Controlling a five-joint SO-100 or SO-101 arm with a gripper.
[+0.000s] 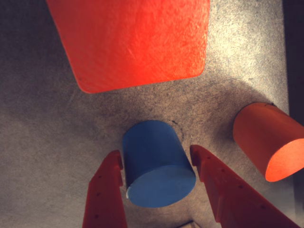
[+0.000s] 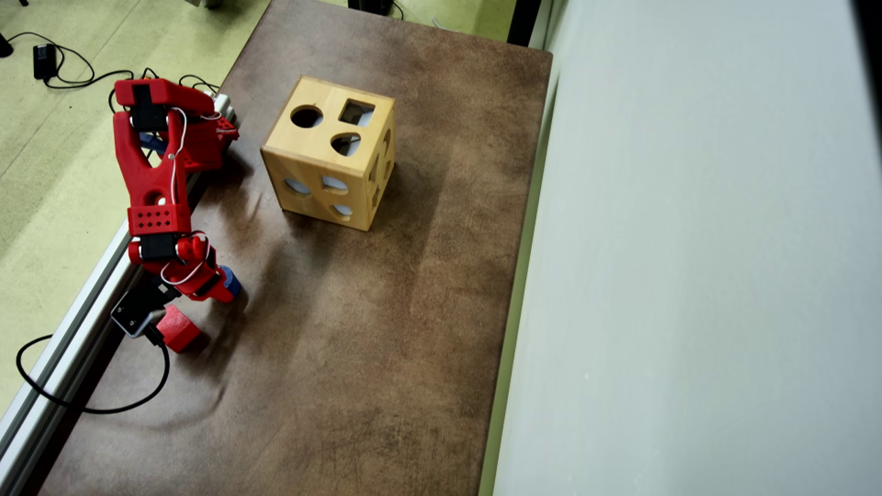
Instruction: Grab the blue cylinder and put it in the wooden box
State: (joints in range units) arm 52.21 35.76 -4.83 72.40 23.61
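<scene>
Fingers: the red two-finger gripper [image 1: 156, 164] is around the small dark blue cylinder [image 1: 157, 164]; whether it is pinching it is not clear.
Cylinder: on the brown surface [image 2: 386, 331], well apart from the light-wood box with cut-out holes [image 2: 329, 153].
Done: approach; whether the grip is made is not clear.
Left: lift, carry, drop in.

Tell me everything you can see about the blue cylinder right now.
The blue cylinder is short and matte dark blue, with a flat round top and a smooth curved side; its material is not clear. It stands upright on the brown mat between the two red fingers of the end effector. The left finger looks very close or touching, the right one too. In the overhead view only a blue sliver shows beside the arm.
</scene>
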